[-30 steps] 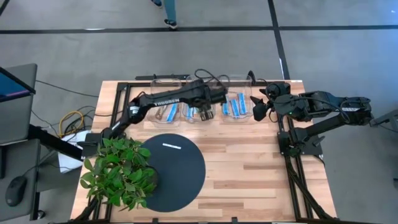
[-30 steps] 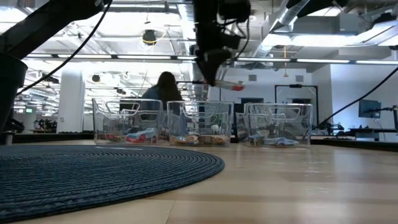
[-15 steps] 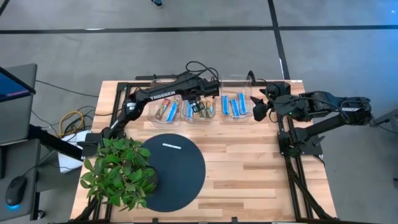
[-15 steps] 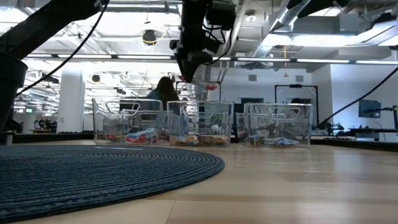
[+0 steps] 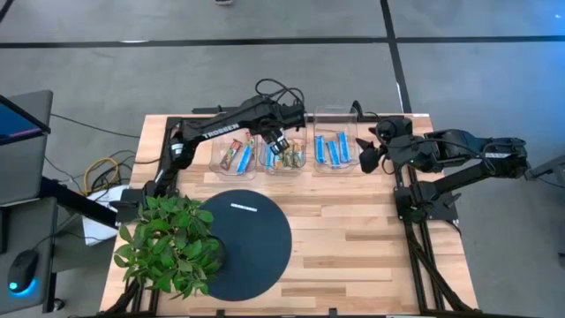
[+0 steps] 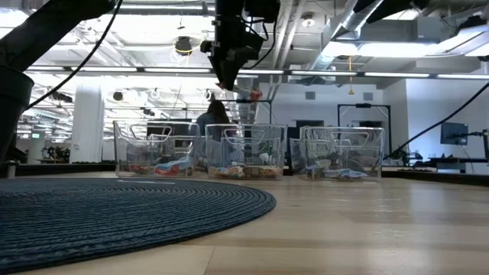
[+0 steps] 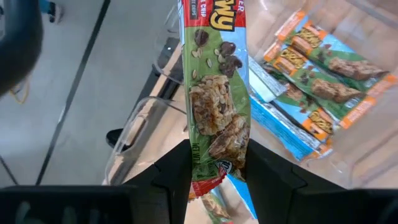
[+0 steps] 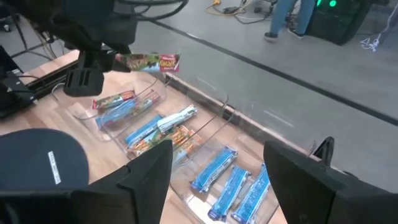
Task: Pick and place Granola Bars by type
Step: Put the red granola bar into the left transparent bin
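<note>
Crinkly foil wrapper: the granola bar [image 7: 214, 93] looks light, thin and slippery, pinched at one end by the left hand [image 7: 217, 168] above the bins [image 5: 284, 157]; right hand [image 8: 217, 171] waits agape beside the tabletop's edge.

You see the left end effector [image 8: 118, 59] gripping a green-and-red wrapped granola bar [image 8: 148, 61] above three clear rectangular plastic bins [image 8: 186, 149] on the wooden surface [image 8: 37, 118]; bright blue wrapped bars [image 8: 233, 183] fill the nearest.

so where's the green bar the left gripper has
The green bar is clamped in the left gripper, held in the air above the middle bin and the left bin at the table's far edge.
</note>
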You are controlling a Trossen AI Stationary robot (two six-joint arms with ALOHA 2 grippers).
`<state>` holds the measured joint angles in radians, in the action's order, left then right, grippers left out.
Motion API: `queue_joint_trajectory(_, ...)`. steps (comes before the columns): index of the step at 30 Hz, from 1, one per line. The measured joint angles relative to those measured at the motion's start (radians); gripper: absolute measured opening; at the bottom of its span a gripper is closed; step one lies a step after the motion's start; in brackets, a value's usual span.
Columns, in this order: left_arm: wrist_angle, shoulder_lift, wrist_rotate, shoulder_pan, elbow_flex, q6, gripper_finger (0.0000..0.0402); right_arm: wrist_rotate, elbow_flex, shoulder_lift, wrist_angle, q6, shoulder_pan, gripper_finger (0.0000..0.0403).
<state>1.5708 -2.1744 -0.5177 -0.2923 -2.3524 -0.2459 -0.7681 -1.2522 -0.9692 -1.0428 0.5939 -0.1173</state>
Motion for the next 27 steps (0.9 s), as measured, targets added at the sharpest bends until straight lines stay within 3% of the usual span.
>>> queue_joint_trajectory(6, -0.002, 0.015, 0.023, 0.005, 0.014, 0.011, 0.0130, 0.016, 0.000, 0.000, 0.000, 0.000, 0.000, 0.0243)
queue_joint_trajectory(11, -0.001, 0.087, 0.023, 0.006, 0.126, 0.011, 0.0130, 0.034, 0.000, 0.000, -0.002, -0.002, 0.000, 0.0243)
queue_joint_trajectory(19, -0.129, 0.303, 0.019, 0.000, 0.452, -0.026, 0.0130, 0.029, 0.000, 0.000, -0.020, -0.018, 0.000, 0.0243)
queue_joint_trajectory(27, -0.370, 0.493, 0.132, -0.038, 0.790, -0.172, 0.0130, 0.027, 0.000, 0.000, -0.009, -0.018, 0.002, 0.0243)
